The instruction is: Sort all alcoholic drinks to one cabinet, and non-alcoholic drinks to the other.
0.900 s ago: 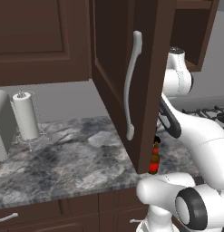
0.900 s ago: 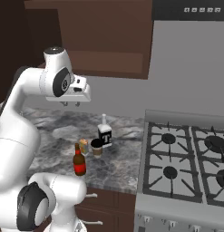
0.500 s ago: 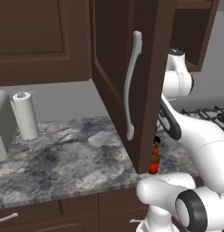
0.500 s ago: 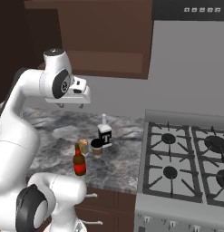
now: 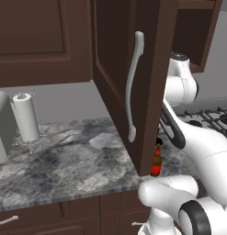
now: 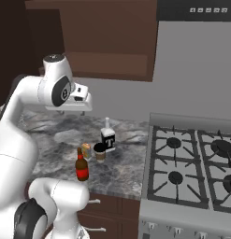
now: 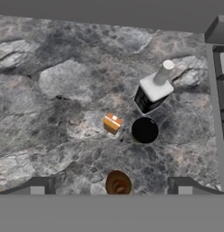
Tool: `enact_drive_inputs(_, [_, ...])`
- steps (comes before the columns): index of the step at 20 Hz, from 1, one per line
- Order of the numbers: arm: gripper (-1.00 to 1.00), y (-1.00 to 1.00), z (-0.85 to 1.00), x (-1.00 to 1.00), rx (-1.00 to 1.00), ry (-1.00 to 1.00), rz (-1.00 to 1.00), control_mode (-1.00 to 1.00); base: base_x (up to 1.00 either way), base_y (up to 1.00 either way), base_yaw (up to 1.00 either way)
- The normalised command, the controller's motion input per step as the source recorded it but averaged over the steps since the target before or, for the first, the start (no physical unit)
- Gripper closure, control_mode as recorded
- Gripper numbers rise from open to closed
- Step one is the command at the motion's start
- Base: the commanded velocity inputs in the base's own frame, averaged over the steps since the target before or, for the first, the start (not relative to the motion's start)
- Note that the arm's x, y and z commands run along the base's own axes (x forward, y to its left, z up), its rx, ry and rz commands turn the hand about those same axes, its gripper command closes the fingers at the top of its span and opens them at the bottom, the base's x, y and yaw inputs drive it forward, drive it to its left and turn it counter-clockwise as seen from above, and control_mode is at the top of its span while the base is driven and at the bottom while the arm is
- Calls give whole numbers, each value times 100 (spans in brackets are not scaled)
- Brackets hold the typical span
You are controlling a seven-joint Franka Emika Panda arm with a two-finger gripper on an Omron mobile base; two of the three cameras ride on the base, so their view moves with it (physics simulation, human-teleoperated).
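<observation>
In the hand view, the gripper hung high above the grey marbled counter, its two dark fingertips spread wide at the lower edge with nothing between them. Near the frame's centre stood the coffee cup, its dark lid facing up, with the white bottle just above it and the yellow-orange box to its left. The brown bottle sat at bottom centre. In the left base view, the open cabinet door filled the upper middle.
</observation>
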Motion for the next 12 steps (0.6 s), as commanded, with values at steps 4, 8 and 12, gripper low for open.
enact_drive_inputs(4, [-100,0,-11,-14,0,0,0,-100,0,0,0])
enact_drive_inputs(8, [-100,0,-9,-13,0,0,0,-100,0,0,0])
enact_drive_inputs(12, [-100,-8,-17,-4,0,-2,2,-100,0,0,0])
